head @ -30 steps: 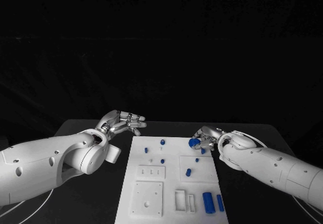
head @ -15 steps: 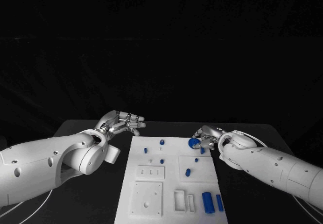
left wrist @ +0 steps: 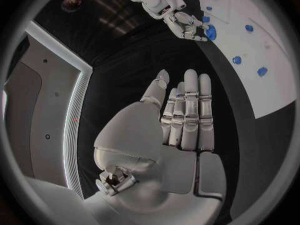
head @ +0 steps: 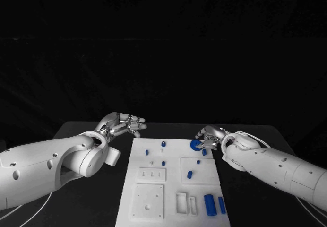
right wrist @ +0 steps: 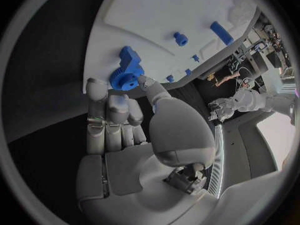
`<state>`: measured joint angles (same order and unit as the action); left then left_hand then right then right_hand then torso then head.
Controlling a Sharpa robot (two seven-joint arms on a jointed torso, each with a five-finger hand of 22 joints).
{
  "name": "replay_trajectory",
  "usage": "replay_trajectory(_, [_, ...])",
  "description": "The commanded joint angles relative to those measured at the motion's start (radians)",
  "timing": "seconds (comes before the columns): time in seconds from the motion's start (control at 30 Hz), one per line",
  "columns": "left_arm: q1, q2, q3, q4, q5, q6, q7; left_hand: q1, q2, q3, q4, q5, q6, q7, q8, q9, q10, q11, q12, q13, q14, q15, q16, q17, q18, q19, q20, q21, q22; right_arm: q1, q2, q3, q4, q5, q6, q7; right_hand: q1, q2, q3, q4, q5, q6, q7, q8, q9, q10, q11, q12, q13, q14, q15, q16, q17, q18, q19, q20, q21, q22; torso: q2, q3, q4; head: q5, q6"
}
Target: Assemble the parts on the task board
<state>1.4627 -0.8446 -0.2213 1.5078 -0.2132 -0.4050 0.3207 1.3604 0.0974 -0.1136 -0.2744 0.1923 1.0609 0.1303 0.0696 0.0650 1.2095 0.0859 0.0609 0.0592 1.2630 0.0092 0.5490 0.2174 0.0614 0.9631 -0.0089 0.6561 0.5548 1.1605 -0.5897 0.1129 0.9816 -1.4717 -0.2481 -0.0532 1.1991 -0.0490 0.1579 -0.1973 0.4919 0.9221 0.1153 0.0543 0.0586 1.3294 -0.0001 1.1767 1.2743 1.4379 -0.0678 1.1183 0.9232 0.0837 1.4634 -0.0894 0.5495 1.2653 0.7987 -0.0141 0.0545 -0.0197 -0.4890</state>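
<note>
The scene is dim: the room behind goes to flat black, and light from above falls mainly on the white task board (head: 174, 184), which shows bright without hard glare. The arms cast only soft shadows on the black table (head: 89, 130). Both wrist pictures bend straight edges strongly toward their round rims.

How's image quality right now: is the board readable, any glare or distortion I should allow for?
Head view: dark surroundings, but the board is evenly lit and its blue parts stand out. Left wrist view: fisheye bends the board's edge; a bright strip glares beside the left hand. Right wrist view: the same bending; the blue gear at the right hand is sharp.
</note>
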Motion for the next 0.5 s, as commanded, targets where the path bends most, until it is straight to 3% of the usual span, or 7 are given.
replay_trajectory(0.03, [0.001, 0.0, 0.001, 0.001, -0.004, 0.009, 0.005, 0.008, 0.004, -0.001, 0.001, -0.003, -0.005, 0.001, -0.004, 0.001, -0.006, 0.001, -0.002, 0.0, -0.004, 0.002, 0.002, -0.001, 0.01, 0.002, 0.002, -0.004, 0.001, 0.0, -0.001, 0.001, 0.0, -0.016, 0.018, 0.002, -0.003, -0.003, 0.006, -0.002, 0.003, 0.011, 0.0, 0.004, 0.0, 0.007, 0.001, 0.006, 0.002, 0.003, 0.001, 0.006, 0.002, 0.009, 0.048, 0.001, 0.007, 0.002, 0.0, -0.0002, -0.001, 0.001, -0.001])
replay_trajectory(0.5, [0.001, 0.001, 0.001, 0.001, -0.007, 0.011, 0.004, 0.011, 0.004, 0.0, 0.0, -0.002, -0.004, 0.001, -0.004, 0.001, -0.006, 0.001, -0.002, 0.0, -0.005, 0.002, 0.002, -0.001, 0.01, 0.001, 0.002, -0.003, 0.004, -0.001, 0.005, 0.001, -0.012, -0.038, 0.058, -0.006, -0.009, -0.006, 0.02, -0.013, -0.02, 0.029, -0.002, 0.005, 0.001, 0.006, 0.001, 0.006, 0.002, 0.003, 0.002, 0.006, 0.002, 0.008, 0.048, 0.001, 0.006, 0.004, 0.0, -0.0008, 0.0008, -0.003, -0.004])
